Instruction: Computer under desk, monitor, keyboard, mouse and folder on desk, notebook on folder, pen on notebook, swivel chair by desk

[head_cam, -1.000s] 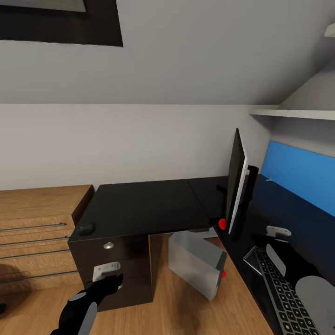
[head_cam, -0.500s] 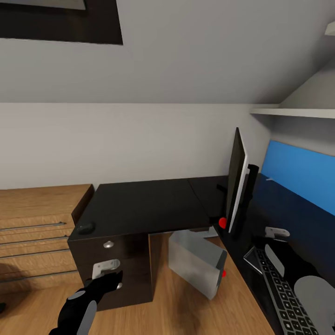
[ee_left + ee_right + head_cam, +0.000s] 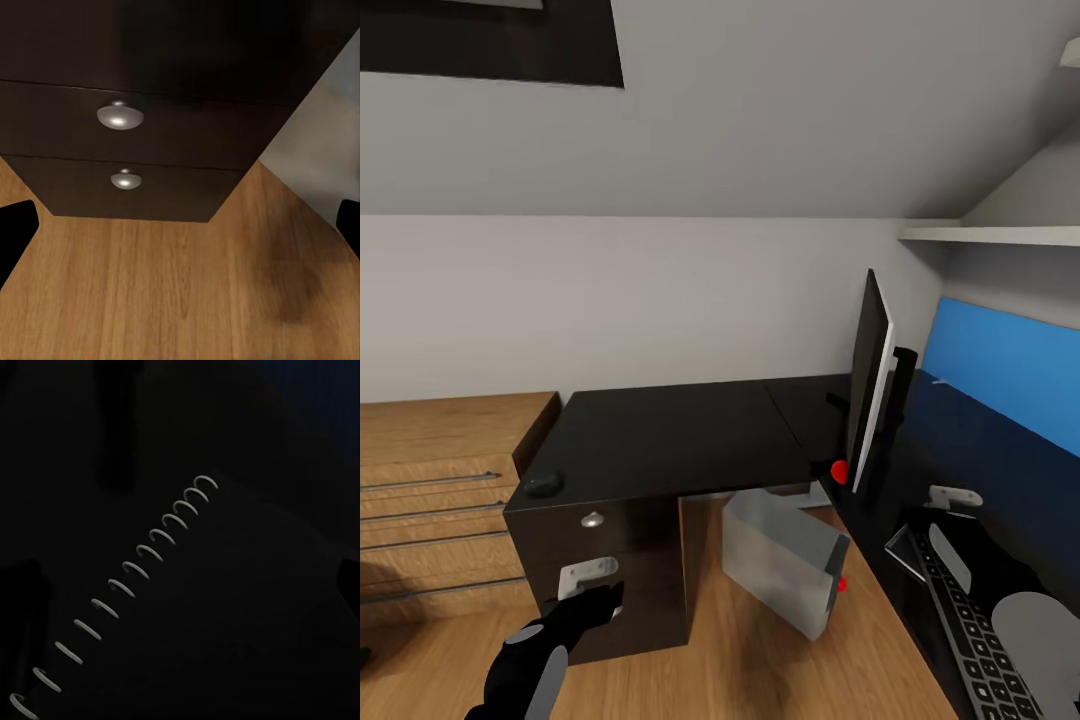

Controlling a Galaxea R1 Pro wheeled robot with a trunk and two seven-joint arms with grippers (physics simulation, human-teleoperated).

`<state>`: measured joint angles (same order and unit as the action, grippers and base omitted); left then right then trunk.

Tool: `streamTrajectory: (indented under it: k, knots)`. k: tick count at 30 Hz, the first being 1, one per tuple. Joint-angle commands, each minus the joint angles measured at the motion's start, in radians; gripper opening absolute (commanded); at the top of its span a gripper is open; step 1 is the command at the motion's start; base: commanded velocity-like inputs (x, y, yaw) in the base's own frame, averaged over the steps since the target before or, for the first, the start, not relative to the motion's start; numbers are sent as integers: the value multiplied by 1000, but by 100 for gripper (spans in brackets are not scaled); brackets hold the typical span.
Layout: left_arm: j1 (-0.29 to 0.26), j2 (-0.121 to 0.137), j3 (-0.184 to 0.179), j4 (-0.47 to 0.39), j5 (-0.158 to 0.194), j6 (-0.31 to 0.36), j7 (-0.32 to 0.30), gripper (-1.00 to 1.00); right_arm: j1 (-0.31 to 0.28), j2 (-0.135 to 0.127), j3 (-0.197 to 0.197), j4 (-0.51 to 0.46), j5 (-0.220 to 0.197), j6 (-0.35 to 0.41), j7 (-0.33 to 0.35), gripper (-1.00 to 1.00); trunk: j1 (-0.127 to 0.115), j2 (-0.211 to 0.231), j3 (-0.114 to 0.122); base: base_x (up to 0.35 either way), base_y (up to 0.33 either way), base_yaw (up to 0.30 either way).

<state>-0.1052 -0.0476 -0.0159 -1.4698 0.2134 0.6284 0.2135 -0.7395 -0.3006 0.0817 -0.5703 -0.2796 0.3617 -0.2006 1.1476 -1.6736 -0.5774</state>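
The black desk [image 3: 660, 440] fills the middle of the head view, with the small dark mouse [image 3: 543, 486] on its near left corner. The monitor [image 3: 870, 385] stands edge-on on the right wing. Under the desk the grey computer [image 3: 780, 565] stands tilted on the floor. The keyboard [image 3: 980, 645] lies at the lower right. My left gripper [image 3: 608, 600] hangs open in front of the desk's drawers [image 3: 112, 116], holding nothing. My right gripper [image 3: 180, 585] is open just above the dark notebook [image 3: 247, 607], whose wire spiral [image 3: 127, 577] shows.
A light oak dresser [image 3: 440, 480] stands against the wall left of the desk. A blue panel [image 3: 1000, 365] runs behind the desk's right wing under a white shelf [image 3: 990, 235]. Oak floor [image 3: 750, 670] lies between me and the desk.
The whole head view has drifted slightly, so the camera moved a little. Neither arm nor any object has visibly shifted.
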Motion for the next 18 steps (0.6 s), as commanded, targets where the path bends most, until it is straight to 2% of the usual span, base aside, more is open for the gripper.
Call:
streamTrajectory:
  k: [1,18]
  knots:
    - [-1,0,-1,-1,11,4,9,100,0,-2,9,7,-10,8,-8,100,0,0,-1,0,0,0]
    - [-1,4,3,1,11,4,6,100,0,-2,9,7,-9,9,-23,100,0,0,-1,0,0,0]
